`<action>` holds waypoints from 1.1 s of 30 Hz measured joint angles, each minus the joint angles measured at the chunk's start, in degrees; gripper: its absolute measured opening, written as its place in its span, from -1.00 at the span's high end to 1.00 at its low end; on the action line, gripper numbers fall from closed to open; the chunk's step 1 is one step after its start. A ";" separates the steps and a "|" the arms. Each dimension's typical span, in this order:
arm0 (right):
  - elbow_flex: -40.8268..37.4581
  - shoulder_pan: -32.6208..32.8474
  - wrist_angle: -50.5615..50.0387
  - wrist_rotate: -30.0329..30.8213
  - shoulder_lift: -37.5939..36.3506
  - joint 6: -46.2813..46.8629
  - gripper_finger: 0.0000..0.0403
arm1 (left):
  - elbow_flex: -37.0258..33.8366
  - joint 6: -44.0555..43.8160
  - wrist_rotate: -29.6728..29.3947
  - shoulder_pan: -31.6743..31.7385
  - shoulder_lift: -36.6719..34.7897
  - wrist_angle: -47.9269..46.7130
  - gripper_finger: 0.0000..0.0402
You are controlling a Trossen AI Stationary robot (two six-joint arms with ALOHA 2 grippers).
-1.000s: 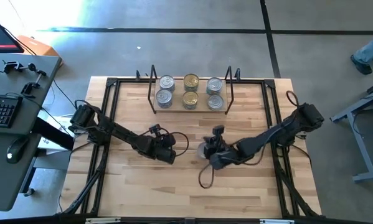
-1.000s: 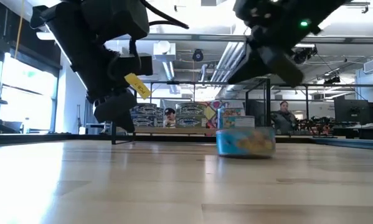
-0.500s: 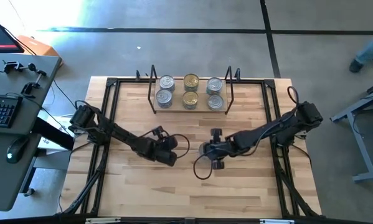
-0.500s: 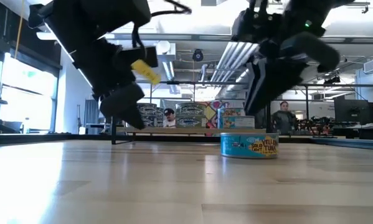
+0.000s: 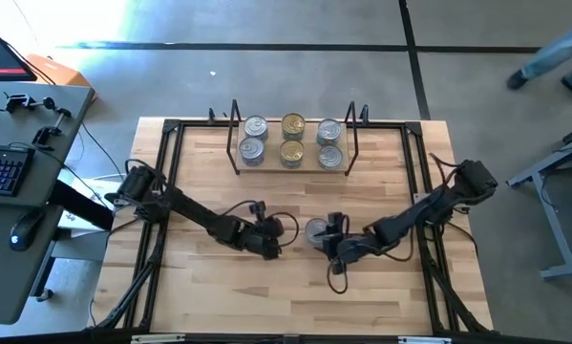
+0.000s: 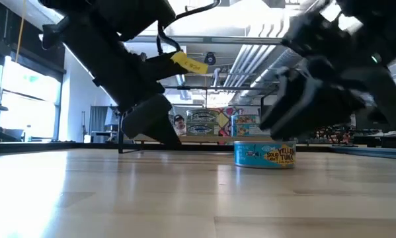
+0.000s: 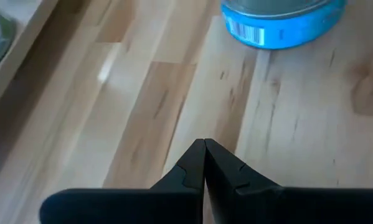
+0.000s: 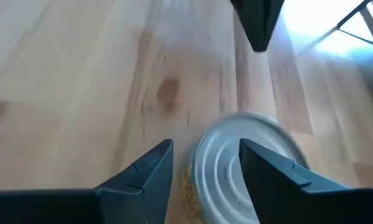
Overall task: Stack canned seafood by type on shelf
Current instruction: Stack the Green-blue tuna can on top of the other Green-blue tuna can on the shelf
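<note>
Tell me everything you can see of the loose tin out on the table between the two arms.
The small round flat tin with a ribbed silver lid and blue-and-yellow label stands upright, lid up, on the wooden table, well short of the light-wood shelf. A barcode shows on its blue side. The right tool is open, one finger over the lid and the other off its edge; contact is unclear. The shut left tool is beside it, apart.

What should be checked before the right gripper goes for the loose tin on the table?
1. Right gripper open: ok, fingers spread.
2. Loose tin flat, lid up: ok.
3. Tin centred between the fingers: not ok, one is over the lid and the other off its edge.
4. Left gripper out of the way: not ok, it is shut and sits close beside the tin.
5. Room on the shelf: cannot tell; six tin tops show in three columns.
</note>
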 joint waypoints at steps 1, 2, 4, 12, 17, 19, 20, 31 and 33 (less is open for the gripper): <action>-1.28 0.08 1.50 -0.01 0.02 -0.09 0.13 | 0.00 0.45 0.15 0.11 0.26 0.60 1.00; -2.40 0.03 3.27 0.05 0.03 -0.10 0.13 | 0.00 0.87 0.44 0.19 0.35 0.60 1.00; -4.29 -0.03 6.95 0.09 0.01 -0.29 0.16 | 0.00 0.90 1.39 0.62 0.35 1.01 1.00; -7.03 -0.60 10.11 -3.19 0.48 -10.81 0.38 | 0.00 0.92 3.77 2.50 0.33 2.69 1.00; -6.96 -1.73 11.91 -3.79 4.25 -12.23 0.40 | 0.00 1.44 4.28 2.73 0.33 3.78 1.00; -6.88 -2.00 12.80 -3.54 5.98 -12.03 0.43 | 0.00 1.47 4.46 2.73 0.33 3.84 1.00; -6.84 -2.02 13.27 -2.99 6.83 -12.00 0.46 | 0.00 1.45 4.50 2.73 0.33 3.83 1.00; -6.33 -2.01 16.41 -0.20 9.28 -12.49 0.92 | 0.00 2.30 4.63 2.36 0.30 3.16 1.00; -5.32 -2.01 15.38 0.62 9.48 -13.83 0.96 | 0.00 1.42 4.64 2.13 0.13 2.24 1.00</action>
